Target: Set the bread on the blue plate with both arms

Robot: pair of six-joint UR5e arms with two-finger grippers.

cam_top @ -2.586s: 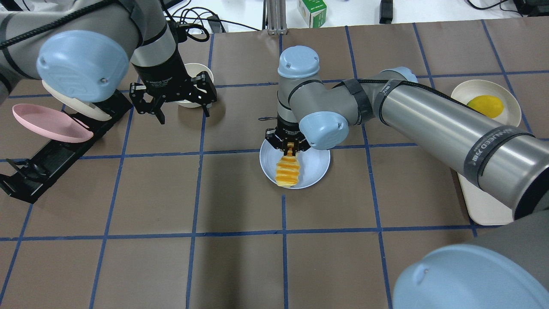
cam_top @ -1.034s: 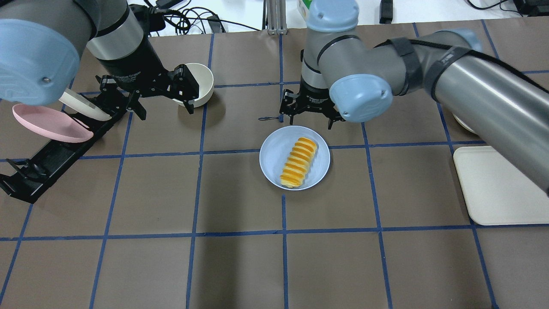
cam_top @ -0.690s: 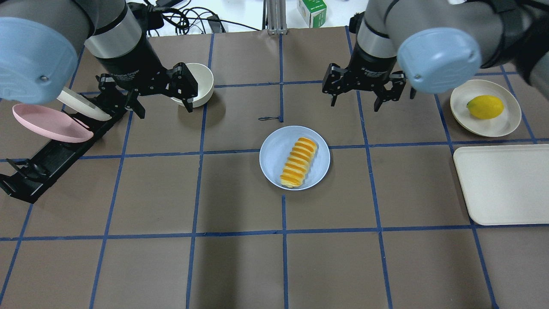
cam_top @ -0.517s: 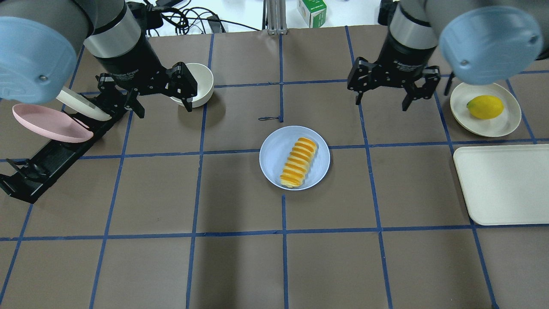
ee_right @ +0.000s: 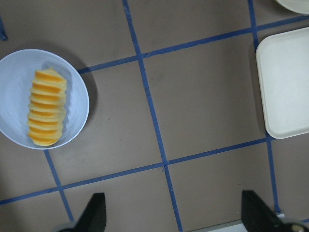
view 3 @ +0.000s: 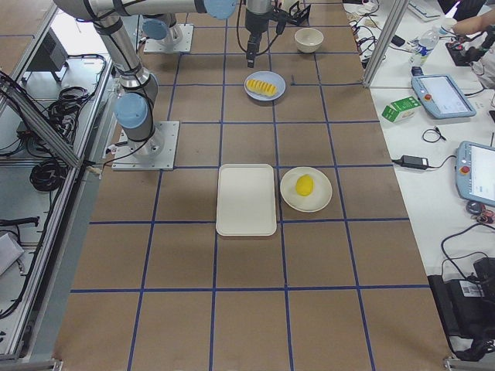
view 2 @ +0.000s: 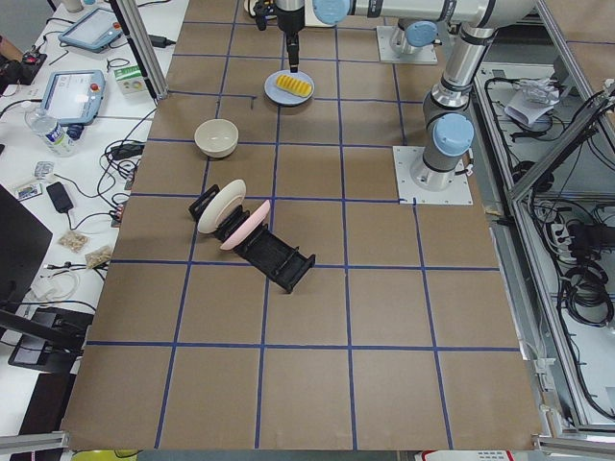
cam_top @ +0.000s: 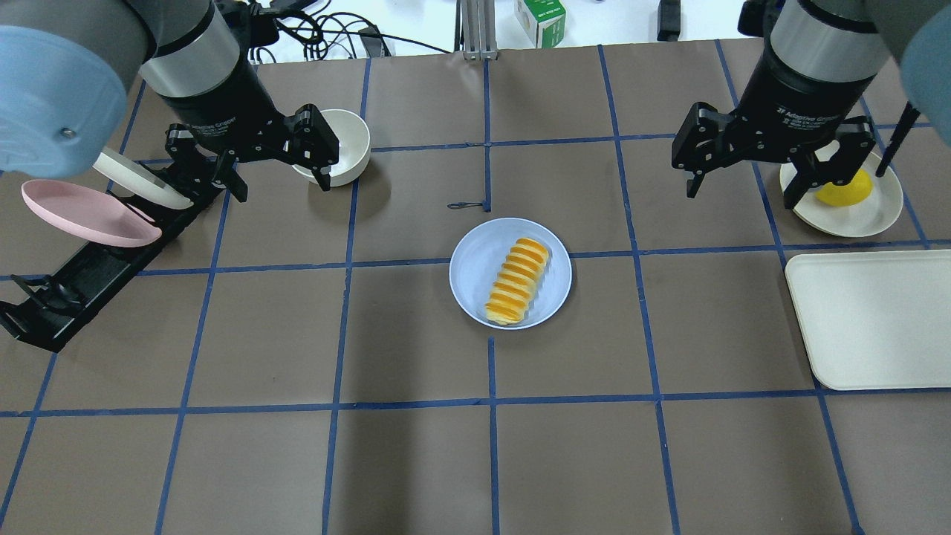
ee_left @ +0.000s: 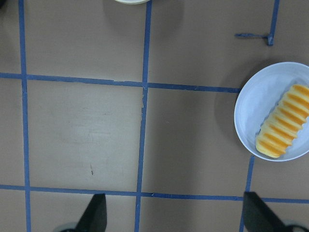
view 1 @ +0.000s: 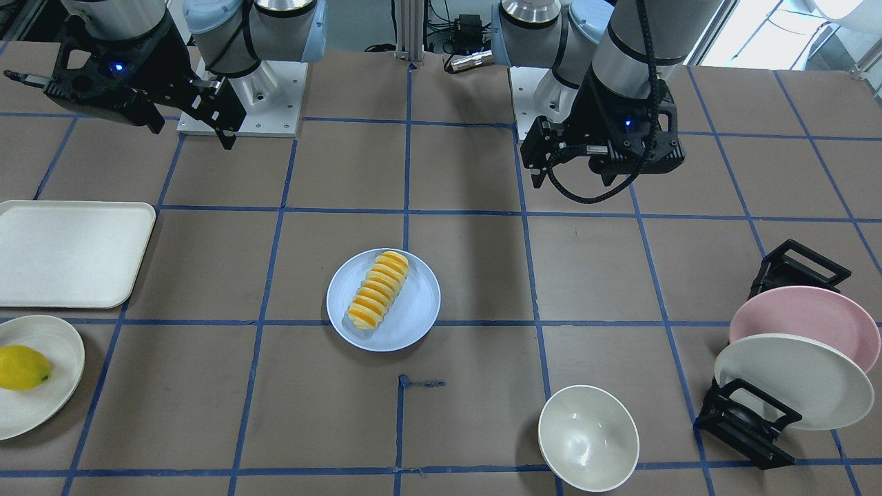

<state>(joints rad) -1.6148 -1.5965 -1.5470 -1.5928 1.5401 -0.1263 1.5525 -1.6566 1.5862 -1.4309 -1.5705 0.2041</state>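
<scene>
1. Over the table's far left, the left gripper (cam_top: 282, 192) hangs with fingers spread wide, holding nothing, beside a white bowl (cam_top: 351, 141).
2. Right gripper (cam_top: 740, 199) hangs likewise spread and empty at the far right, one finger overlapping a lemon (cam_top: 851, 192) on a cream plate (cam_top: 865, 221) in the overhead view.
3. Between them, well apart from both, the bread (cam_top: 518, 281) lies diagonally on the blue plate (cam_top: 472, 267) at the table's centre.

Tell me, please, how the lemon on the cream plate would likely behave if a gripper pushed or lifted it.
The lemon looks rounded and smooth, so a push would probably roll it, though the shallow rim of the cream plate may stop it. Its curved skin might slip in a narrow pinch; gripping across its short axis seems safer.
</scene>
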